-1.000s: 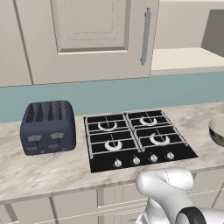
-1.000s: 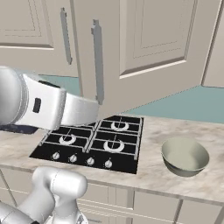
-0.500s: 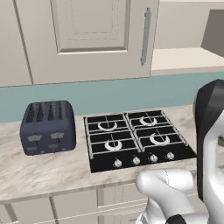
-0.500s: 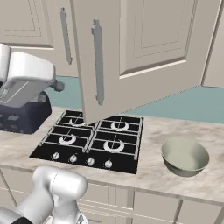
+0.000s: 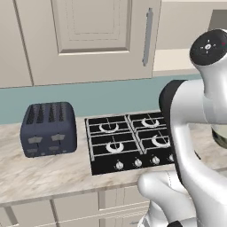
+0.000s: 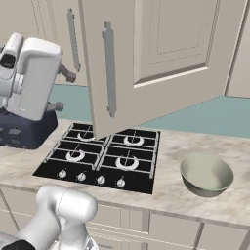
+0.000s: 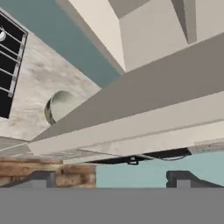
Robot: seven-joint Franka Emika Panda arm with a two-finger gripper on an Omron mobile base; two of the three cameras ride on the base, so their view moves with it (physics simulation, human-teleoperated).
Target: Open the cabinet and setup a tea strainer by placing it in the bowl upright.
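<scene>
Far left on the marbled surface: a dark blue four-slot toaster, close against the teal back wall. Just beside it to the right: a black four-burner cooktop with a row of knobs along its front edge. Above both, closed cream raised-panel doors, one with a long vertical silver bar handle.

Further right, seen from the right base view: the cabinet with one door swung well out over the cooktop, silver bar handle near its free edge. Pale beige interior glimpsed in the left base view past the closed door; contents impossible to make out. White arm raised high in front of the cabinet, at the left of the right base view.

Right of the cooktop, apart from it: the bowl, grey-olive with a paler rim, sitting upright and empty on the surface. Also visible in the hand view as a rounded shape beside the underside of the cabinet.

End effector in the hand view: two dark fingertips spread wide apart, nothing between them, pointed sideways toward the open door's free edge.

Tea strainer: cannot tell where it is.
</scene>
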